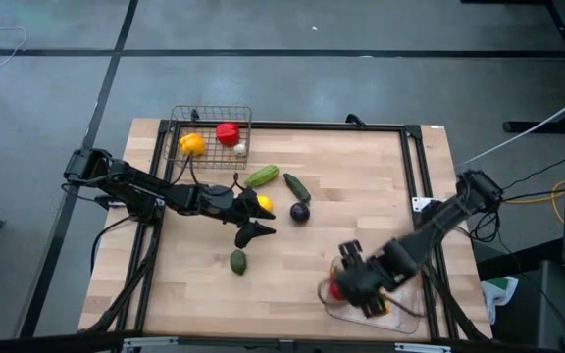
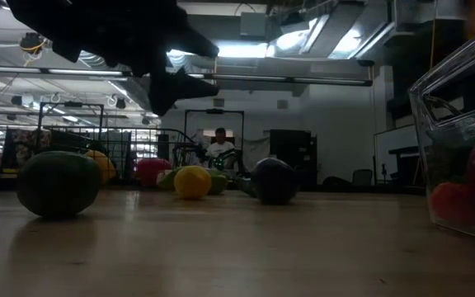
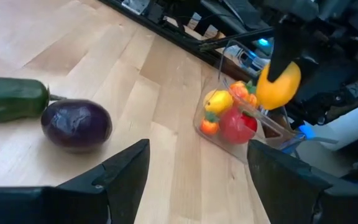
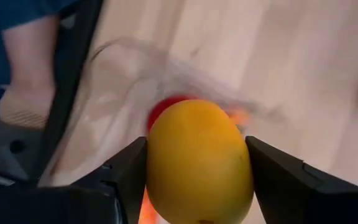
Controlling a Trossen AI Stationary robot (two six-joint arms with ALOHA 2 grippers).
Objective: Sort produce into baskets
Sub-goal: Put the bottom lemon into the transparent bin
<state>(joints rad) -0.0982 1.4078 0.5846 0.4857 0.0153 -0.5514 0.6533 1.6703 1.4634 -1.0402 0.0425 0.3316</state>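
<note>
Orange-yellow fruit (image 4: 199,163) in right claw (image 4: 194,177), unlabelled.

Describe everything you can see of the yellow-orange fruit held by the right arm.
The yellow-orange fruit is smooth, rounded and slightly oval, yellow shading to orange, like a mango. The right hand is shut on it, one dark finger pressed to each side. It hangs in the air above the clear plastic tray at the table's near right, not touching the red, yellow and orange pieces already inside. From the left wrist view it shows gripped from above, over the tray.
</note>
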